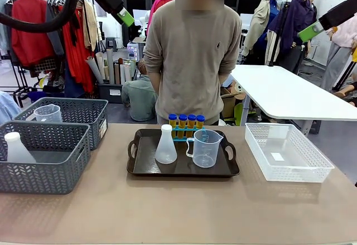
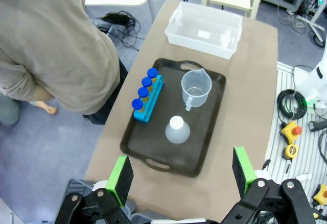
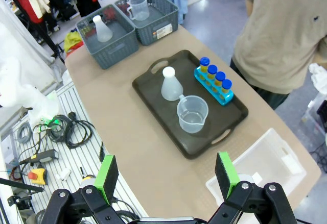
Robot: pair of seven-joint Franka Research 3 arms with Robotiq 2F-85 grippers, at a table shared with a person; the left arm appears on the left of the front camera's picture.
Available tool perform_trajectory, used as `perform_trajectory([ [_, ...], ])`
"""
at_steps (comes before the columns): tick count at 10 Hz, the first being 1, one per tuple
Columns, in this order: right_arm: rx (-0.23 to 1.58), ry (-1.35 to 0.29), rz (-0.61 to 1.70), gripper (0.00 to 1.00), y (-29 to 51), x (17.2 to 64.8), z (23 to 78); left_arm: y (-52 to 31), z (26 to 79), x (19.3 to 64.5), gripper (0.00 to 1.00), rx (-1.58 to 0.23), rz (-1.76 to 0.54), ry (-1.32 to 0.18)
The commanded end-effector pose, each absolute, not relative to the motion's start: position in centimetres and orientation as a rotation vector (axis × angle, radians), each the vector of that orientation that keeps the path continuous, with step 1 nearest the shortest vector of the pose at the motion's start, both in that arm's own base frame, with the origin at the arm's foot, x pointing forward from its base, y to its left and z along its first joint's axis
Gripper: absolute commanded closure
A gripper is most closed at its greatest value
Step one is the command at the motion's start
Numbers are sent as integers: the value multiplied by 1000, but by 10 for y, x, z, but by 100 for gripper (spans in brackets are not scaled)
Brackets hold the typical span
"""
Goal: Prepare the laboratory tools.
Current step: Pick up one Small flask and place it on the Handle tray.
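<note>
A black handled tray (image 1: 146,167) in the middle of the table carries a frosted white conical flask (image 1: 165,144), a clear measuring beaker (image 1: 205,148) and a blue rack (image 1: 188,133) of several blue-capped amber tubes (image 1: 187,120). From above, the flask (image 2: 177,129), beaker (image 2: 195,88) and rack (image 2: 148,97) lie far below my left gripper (image 2: 182,170), which is open and empty. My right gripper (image 3: 166,175) is also open and empty, high over the table's near edge, with the beaker (image 3: 192,114), flask (image 3: 170,84) and rack (image 3: 214,85) beyond it.
Two grey mesh baskets stand at the left: the near one (image 1: 50,161) holds another flask (image 1: 17,147), the far one (image 1: 78,111) another beaker (image 1: 47,113). A white mesh basket (image 1: 284,150) sits at the right. A person (image 1: 192,49) stands at the far edge.
</note>
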State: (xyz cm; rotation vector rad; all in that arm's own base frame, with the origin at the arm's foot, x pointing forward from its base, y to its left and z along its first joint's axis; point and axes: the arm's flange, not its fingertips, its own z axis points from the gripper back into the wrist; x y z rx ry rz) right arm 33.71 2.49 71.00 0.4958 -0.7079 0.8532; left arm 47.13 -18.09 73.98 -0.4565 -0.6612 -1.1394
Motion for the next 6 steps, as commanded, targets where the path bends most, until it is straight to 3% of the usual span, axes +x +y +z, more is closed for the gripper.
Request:
perform_trajectory([
  [1, 514, -723, 861, 0, 26, 338, 712, -179, 741, 470, 0, -460, -1136, -663],
  [6, 514, -723, 861, 0, 26, 338, 712, -179, 741, 470, 0, -460, -1136, -663],
])
